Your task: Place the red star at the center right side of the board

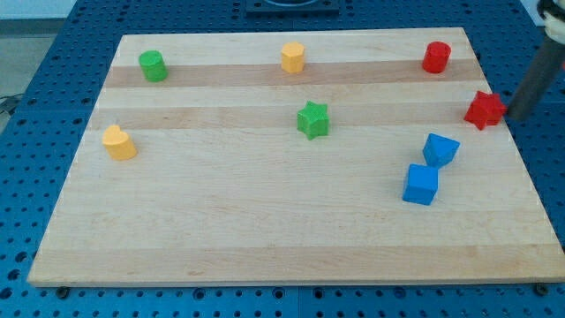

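Observation:
The red star (485, 109) lies near the board's right edge, a little above mid-height. My tip (511, 115) is at the lower end of the dark rod that comes in from the view's upper right. It stands right beside the star on its right side, touching or nearly touching it. A red cylinder (435, 56) stands above and to the left of the star, near the top right corner.
The wooden board (265, 230) lies on a blue perforated table. A blue cube and a blue triangular block sit below and left of the star. A green star (312, 119) is at the centre. An orange block (293, 57), a green cylinder (153, 65) and a yellow block (118, 141) lie further left.

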`<state>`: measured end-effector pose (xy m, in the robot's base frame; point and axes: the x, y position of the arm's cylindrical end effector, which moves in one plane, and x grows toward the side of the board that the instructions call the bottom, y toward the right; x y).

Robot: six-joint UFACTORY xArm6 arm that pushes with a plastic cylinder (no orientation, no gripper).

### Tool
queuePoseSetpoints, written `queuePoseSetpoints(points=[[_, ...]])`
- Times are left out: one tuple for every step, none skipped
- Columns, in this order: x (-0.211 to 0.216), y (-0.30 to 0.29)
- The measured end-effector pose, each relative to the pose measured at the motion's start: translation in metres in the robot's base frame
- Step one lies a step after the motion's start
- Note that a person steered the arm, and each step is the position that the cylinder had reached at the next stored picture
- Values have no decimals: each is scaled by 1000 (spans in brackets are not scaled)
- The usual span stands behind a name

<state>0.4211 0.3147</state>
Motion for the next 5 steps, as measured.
queuePoseSetpoints(points=[[29, 0], [29, 0], [29, -3], [-26, -3], [-40, -3]])
